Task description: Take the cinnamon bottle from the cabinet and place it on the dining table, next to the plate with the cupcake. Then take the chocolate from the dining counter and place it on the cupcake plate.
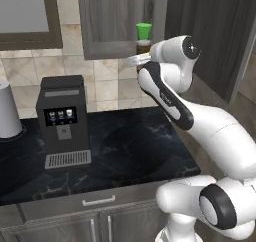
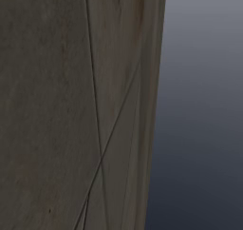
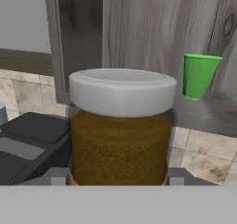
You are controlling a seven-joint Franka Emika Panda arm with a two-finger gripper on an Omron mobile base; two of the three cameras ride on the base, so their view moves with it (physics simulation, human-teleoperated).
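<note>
The cinnamon bottle (image 3: 121, 130) sits right between my fingers (image 3: 119, 181) in the hand view, its pale lid uppermost and its brown body upright; the finger tips show low at either flank of it, spread about as wide as the jar, and they look to be against its sides, though I cannot tell for sure whether they press or merely bracket it. In the left base view the jar (image 1: 143, 47) is up at the front edge of the cabinet (image 1: 115, 21) niche, just below the green cup (image 1: 144, 31), which stands further back on the shelf.

I judge the jar rigid and light; a smooth round wall, so somewhat slippery and liable to twist if gripped off-centre; probably glass-like, so not something to drop on the black bench (image 1: 115, 146). The best hold is across the middle of the body, below the lid, where I am now; the lid alone could come loose.

My arm reaches up and forward from the base, elbow bent high, wrist level with the shelf and the hand pointing roughly horizontally into the niche; the coffee machine (image 1: 63, 121) stands well below, to the left.
</note>
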